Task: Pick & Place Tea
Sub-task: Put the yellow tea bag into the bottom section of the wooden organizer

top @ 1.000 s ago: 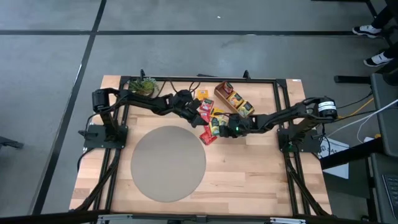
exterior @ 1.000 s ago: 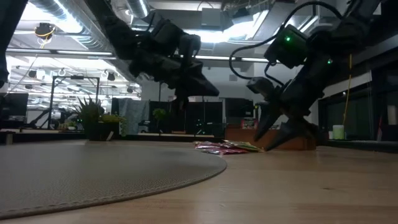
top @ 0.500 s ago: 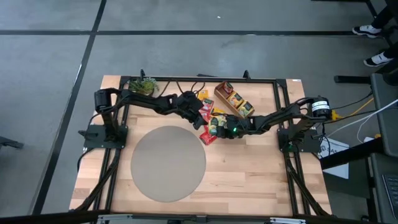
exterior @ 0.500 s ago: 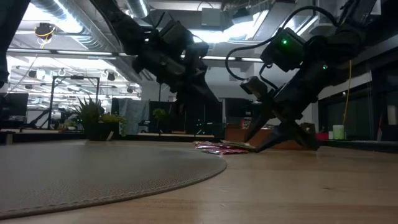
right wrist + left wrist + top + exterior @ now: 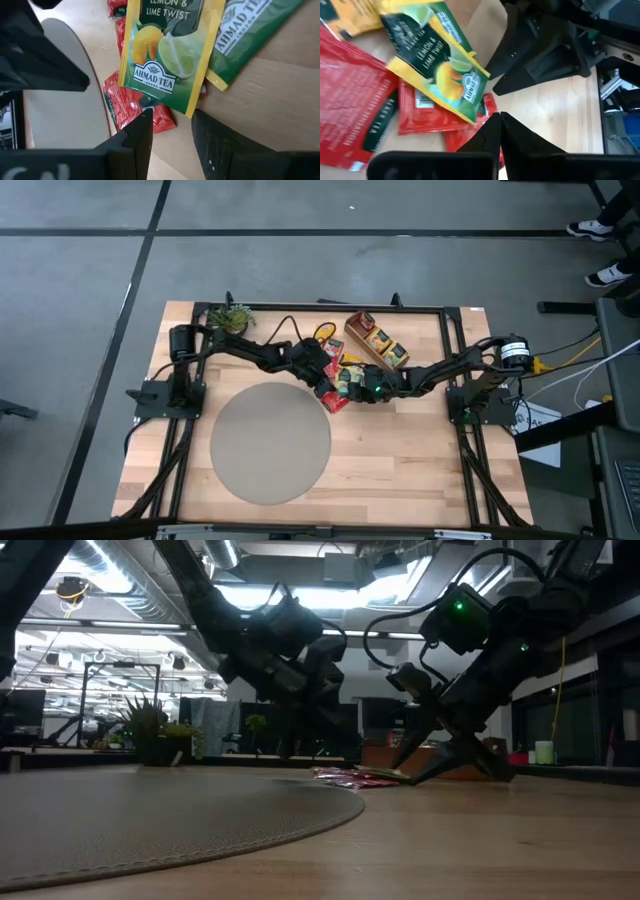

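Note:
The tea lies as a loose pile of sachets (image 5: 337, 398) on the wood between both arms, beside the grey round mat (image 5: 270, 442). On top is a green-and-yellow lemon-lime sachet (image 5: 440, 60) (image 5: 170, 50), over red sachets (image 5: 355, 100) (image 5: 135, 107). My left gripper (image 5: 497, 117) (image 5: 326, 378) is shut, its tips low over a red sachet at the pile's left side. My right gripper (image 5: 172, 120) (image 5: 351, 386) is open at the pile's right side. Its fingers slant down to either side of the lemon-lime sachet's near corner and hold nothing. My left gripper points its shut tips slanting down from the table's left at the edge of a red sachet (image 5: 470, 135). I cannot tell whether they touch it.
A brown wooden tray (image 5: 362, 328) holding more sachets stands just behind the pile. A small potted plant (image 5: 232, 317) sits at the far left corner. The mat covers the table's near middle, and bare wood (image 5: 420, 460) lies to its right.
My left gripper, still shut, has come down and moved slightly toward the table's near side, staying over the pile's left side. The sachets lie as before.

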### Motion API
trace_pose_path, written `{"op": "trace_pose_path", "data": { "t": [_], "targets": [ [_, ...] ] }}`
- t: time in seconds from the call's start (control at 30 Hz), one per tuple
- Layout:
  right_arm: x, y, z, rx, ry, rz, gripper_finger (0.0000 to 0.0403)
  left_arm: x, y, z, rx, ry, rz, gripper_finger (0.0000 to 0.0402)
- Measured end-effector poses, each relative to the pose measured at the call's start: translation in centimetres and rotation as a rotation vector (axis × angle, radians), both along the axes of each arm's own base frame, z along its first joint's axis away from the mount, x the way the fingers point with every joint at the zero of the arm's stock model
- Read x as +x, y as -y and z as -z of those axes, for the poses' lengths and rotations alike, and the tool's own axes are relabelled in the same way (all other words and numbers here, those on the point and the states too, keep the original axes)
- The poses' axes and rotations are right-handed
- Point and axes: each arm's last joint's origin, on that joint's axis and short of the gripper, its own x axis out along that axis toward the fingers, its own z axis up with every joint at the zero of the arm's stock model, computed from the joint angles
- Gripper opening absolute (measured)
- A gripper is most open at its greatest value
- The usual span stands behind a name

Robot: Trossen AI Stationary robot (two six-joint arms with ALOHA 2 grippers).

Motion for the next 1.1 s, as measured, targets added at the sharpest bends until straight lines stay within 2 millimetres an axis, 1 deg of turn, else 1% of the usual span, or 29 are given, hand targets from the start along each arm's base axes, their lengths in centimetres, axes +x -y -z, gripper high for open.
{"op": "trace_pose_path", "data": {
  "t": [0.2, 0.27, 0.43, 0.83, 1.1],
  "targets": [
    [0.2, 0.1, -0.2, -0.015, 0.03, 0.014, 0.0138, 0.0, 0.0, 0.2, 0.028, -0.016, -0.014, 0.0004],
    [0.2, 0.2, -0.2, -0.024, 0.032, 0.022, 0.0138, 0.1, 0.1, 0.8, 0.045, -0.026, -0.019, 0.0003],
    [0.3, 0.2, -0.2, -0.029, 0.035, 0.027, 0.0138, 0.4, 0.3, 2.2, 0.015, -0.061, -0.01, 0.0003],
    [0.5, 0.7, -0.5, -0.108, 0.076, 0.108, 0.0138, 0.4, 0.2, 2.3, 0.013, -0.061, -0.008, 0.0005],
    [0.7, 0.8, -0.7, -0.092, 0.103, 0.099, 0.0138, 0.4, 0.2, 2.4, 0.026, -0.068, -0.017, 0.0004]
  ]
}}
